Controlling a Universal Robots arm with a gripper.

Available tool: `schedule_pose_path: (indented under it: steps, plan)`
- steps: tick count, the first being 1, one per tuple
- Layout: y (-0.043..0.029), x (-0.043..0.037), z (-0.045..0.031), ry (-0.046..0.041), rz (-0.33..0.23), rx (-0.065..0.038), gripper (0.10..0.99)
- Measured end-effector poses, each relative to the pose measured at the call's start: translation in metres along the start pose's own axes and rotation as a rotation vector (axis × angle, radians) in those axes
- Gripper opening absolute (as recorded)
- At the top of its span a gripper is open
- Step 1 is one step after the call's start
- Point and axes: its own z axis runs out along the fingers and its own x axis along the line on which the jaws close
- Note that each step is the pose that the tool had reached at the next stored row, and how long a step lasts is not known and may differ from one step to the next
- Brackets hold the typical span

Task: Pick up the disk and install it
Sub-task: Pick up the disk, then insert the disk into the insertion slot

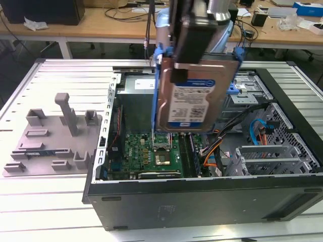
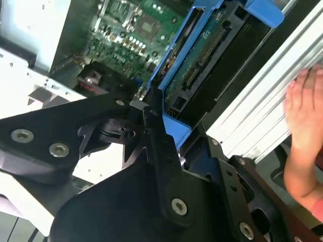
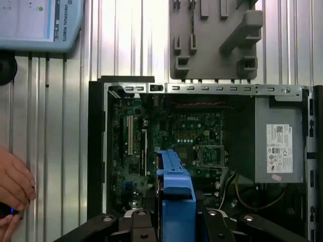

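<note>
My hand (image 1: 187, 63) grips the blue-framed silver disk (image 1: 189, 101) mid-frame above the green motherboard (image 1: 159, 151); a slip could strike it.

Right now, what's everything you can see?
disk: one, silver with blue frame, held above the open case
case: one, black, lying open on the table
board: one, green, inside the case
box: one, grey with white label, inside the case
cables: several, orange, blue, black, inside the case
fixture: one, grey, on the table beside the case
table: one, silver, ribbed
hand: one, by the table
claw: one, black, shut on the disk
</note>
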Motion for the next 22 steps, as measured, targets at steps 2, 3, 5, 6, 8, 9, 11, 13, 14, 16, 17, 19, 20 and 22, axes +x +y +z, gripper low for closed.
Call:
schedule_pose_path:
  steps: [2,3,5,6,8,9,11,13,14,16,17,19,20,22]
  plan:
    - [-0.0088,0.0013,-0.0005,0.0001,0.000,0.000,0.369]
    - [-0.0153,0.0022,-0.0007,0.0000,0.000,0.001,0.369]
    - [-0.0299,0.0039,-0.0014,0.0001,0.000,0.002,0.369]
    - [-0.0308,0.0039,-0.0014,0.0001,0.000,0.002,0.369]
    - [-0.0308,0.0039,-0.0013,0.0001,0.000,0.002,0.369]
    - [-0.0308,0.0039,-0.0012,0.0001,0.000,0.002,0.369]
    - [-0.0308,0.0039,-0.0011,0.0001,0.000,0.002,0.369]
    - [-0.0308,0.0039,-0.0010,0.0001,0.000,0.002,0.369]
    - [-0.0308,0.0039,-0.0010,0.0000,0.000,0.002,0.369]
    - [-0.0308,0.0039,-0.0010,0.0001,0.000,0.002,0.369]
    - [-0.0308,0.0039,-0.0010,0.0001,0.000,0.002,0.369]
    - [-0.0308,0.0039,-0.0010,0.0001,0.000,0.002,0.369]
    - [-0.0308,0.0040,-0.0008,-0.0001,0.000,0.003,0.369]
    - [-0.0308,0.0052,-0.0009,-0.0001,0.000,0.007,0.369]
